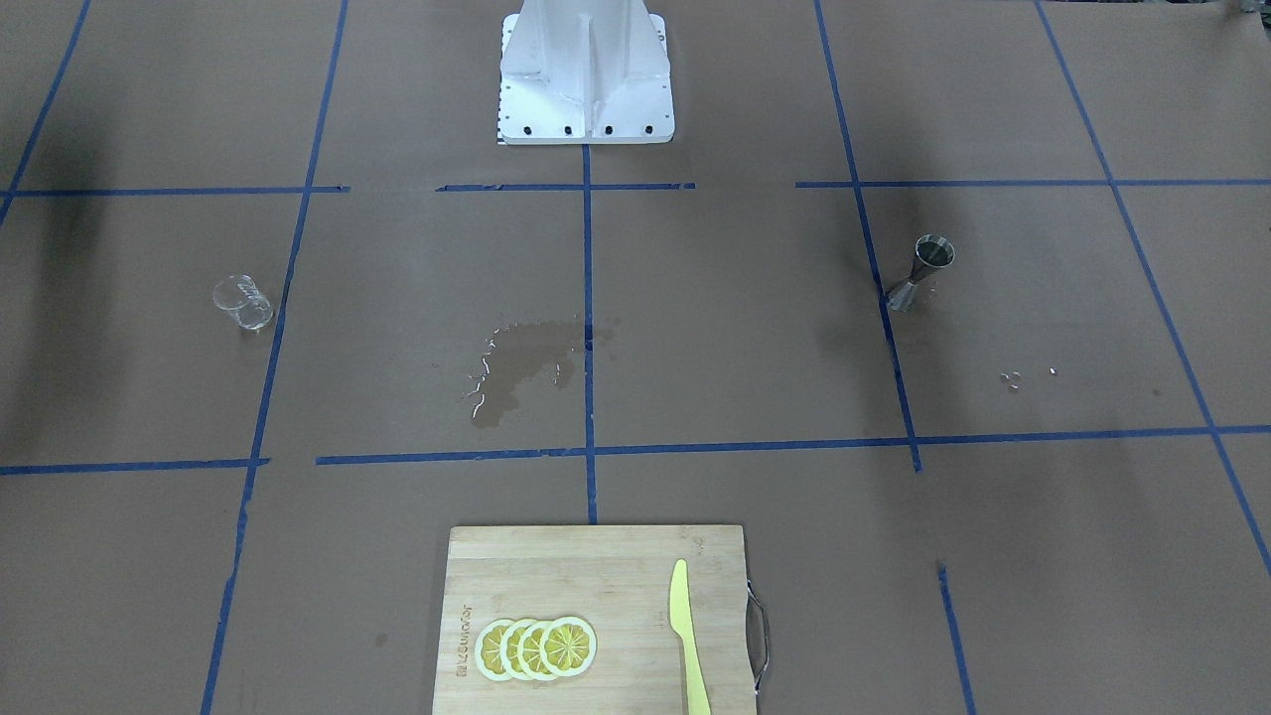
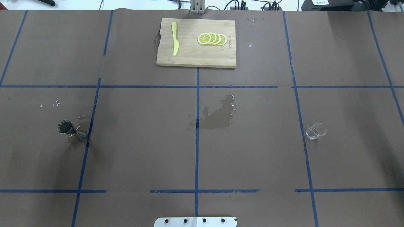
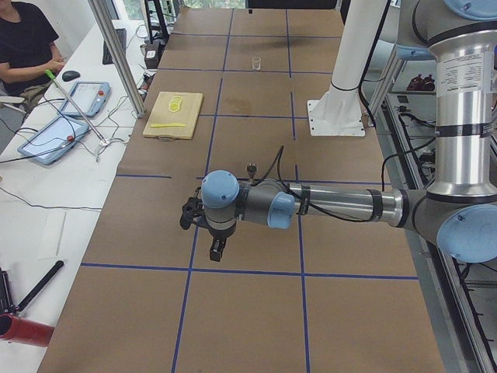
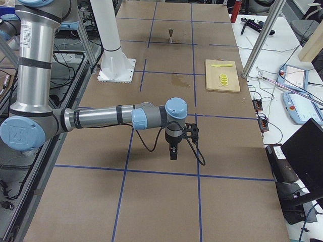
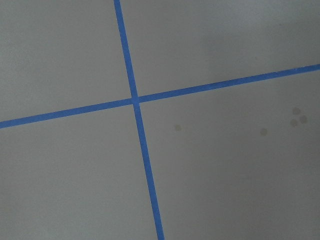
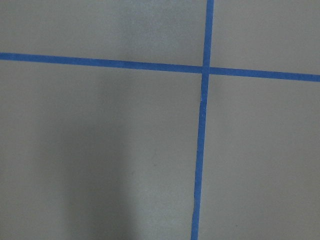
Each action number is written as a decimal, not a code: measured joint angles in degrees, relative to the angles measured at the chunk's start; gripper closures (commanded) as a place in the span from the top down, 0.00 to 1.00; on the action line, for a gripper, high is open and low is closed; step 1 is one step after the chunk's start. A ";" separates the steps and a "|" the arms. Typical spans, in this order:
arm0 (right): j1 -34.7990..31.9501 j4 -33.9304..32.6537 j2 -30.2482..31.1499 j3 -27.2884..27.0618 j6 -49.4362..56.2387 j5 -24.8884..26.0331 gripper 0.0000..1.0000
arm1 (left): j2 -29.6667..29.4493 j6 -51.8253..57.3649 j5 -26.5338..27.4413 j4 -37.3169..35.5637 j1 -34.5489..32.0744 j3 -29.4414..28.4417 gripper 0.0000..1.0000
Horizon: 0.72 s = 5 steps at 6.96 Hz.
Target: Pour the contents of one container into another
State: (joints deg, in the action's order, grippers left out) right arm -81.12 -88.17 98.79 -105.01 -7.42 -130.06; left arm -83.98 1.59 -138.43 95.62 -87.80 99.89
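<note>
Two vessels stand well apart, glass cup [image 2: 316,131] rightward, jigger [image 2: 72,130] leftward, likely one per arm. Opening of left fingers [image 3: 217,250] and right fingers [image 4: 172,152] cannot be told.

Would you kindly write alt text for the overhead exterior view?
A clear glass cup stands right and a metal jigger left on the table, a wet patch between them. Beyond lies a cutting board with lemon slices and knife.

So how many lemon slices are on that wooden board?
4 round yellow lemon slices, overlapping in one row on the rectangular wooden cutting board, apart from the yellow plastic knife. Others could hide beneath.
</note>
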 measured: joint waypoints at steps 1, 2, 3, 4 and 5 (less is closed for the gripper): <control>-0.53 0.00 0.62 0.23 2.34 -0.25 1.00 | -0.14 0.03 0.03 -2.65 -0.21 1.28 1.00; -0.97 0.02 1.15 0.33 3.41 -0.57 1.00 | -0.45 0.15 0.14 -5.81 -0.31 2.45 1.00; -1.23 0.07 1.65 0.49 3.87 -0.74 1.00 | -0.40 0.28 0.21 -7.78 -0.36 2.92 1.00; -1.45 0.31 2.51 0.55 4.07 -1.35 1.00 | -0.12 0.37 0.25 -8.60 -0.43 3.13 1.00; -2.29 0.44 3.45 0.43 4.11 -3.04 1.00 | -0.01 0.41 0.31 -8.85 -0.48 3.02 1.00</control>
State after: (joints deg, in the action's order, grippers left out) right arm -83.41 -87.73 102.24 -104.58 -3.31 -133.10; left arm -83.99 2.00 -138.12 86.76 -88.28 102.91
